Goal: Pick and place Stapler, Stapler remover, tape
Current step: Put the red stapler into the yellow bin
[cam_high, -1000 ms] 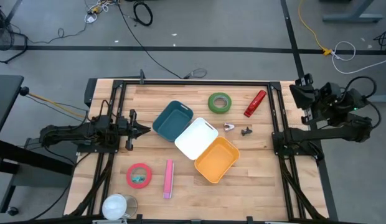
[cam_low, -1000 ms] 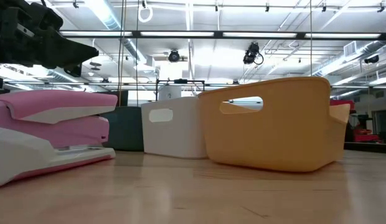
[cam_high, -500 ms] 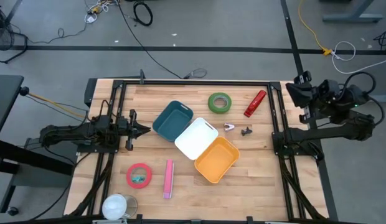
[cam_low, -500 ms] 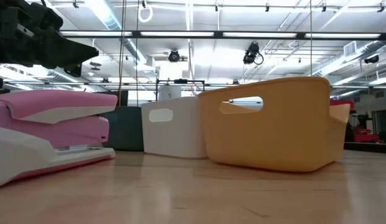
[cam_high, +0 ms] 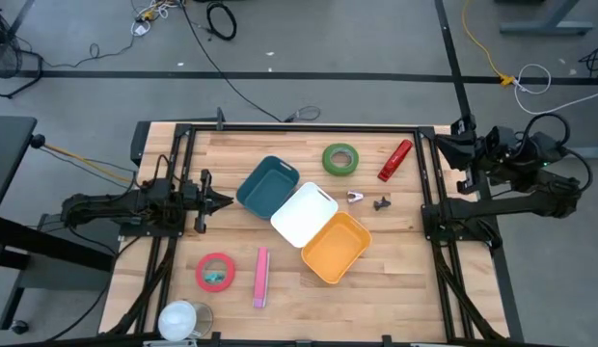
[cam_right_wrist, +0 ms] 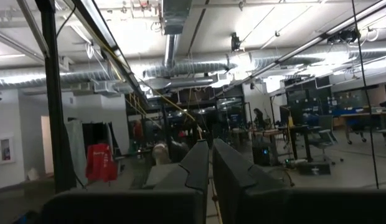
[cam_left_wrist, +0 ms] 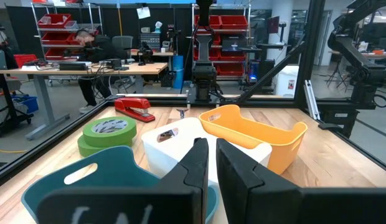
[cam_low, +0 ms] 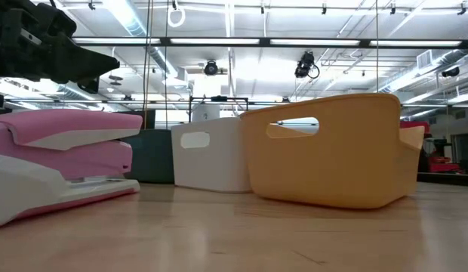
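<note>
A red stapler point(cam_high: 395, 160) and a green tape roll point(cam_high: 340, 159) lie on the table at the far right; both also show in the left wrist view, the stapler point(cam_left_wrist: 134, 107) and the tape point(cam_left_wrist: 108, 132). Beside the white bin lie a small pale piece point(cam_high: 356, 197) and a small dark piece point(cam_high: 381, 203); which is the stapler remover I cannot tell. A pink stapler point(cam_high: 261, 278) and a red tape roll point(cam_high: 215, 272) lie near the front left. My left gripper point(cam_high: 222, 201) is shut and level at the table's left edge. My right gripper point(cam_high: 451, 145) is shut, raised at the right edge.
Three bins stand in a diagonal row mid-table: teal point(cam_high: 268, 186), white point(cam_high: 304, 214), orange point(cam_high: 337, 248). A clear container point(cam_high: 183, 320) sits at the front left corner. A black frame point(cam_high: 299, 129) borders the table. Bare wood lies between the bins and the right edge.
My right gripper has shifted a little toward the table's left, coming over the table's right edge, and has tipped slightly while staying shut. Nothing on the table has moved.
</note>
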Tool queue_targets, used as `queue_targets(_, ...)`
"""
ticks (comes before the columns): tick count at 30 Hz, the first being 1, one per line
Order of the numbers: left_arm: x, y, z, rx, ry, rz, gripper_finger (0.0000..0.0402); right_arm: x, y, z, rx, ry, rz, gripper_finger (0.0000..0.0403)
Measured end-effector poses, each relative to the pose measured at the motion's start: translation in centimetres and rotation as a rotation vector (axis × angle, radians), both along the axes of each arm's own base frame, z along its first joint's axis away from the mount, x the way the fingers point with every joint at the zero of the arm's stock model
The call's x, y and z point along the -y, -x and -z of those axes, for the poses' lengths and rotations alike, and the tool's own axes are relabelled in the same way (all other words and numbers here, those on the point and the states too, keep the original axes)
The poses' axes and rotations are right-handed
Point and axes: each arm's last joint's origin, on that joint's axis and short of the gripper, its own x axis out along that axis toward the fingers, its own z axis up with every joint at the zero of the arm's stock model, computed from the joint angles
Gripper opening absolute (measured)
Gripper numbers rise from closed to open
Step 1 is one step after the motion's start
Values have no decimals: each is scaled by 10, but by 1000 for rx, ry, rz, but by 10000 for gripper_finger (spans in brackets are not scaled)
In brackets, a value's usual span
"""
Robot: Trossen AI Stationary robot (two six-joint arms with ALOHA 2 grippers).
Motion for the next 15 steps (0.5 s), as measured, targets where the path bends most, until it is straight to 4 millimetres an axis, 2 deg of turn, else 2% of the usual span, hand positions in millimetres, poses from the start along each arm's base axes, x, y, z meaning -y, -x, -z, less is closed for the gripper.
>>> queue_targets(15,0,0,0,0,0,0,37,0,-2,4,-50,0,0,25)
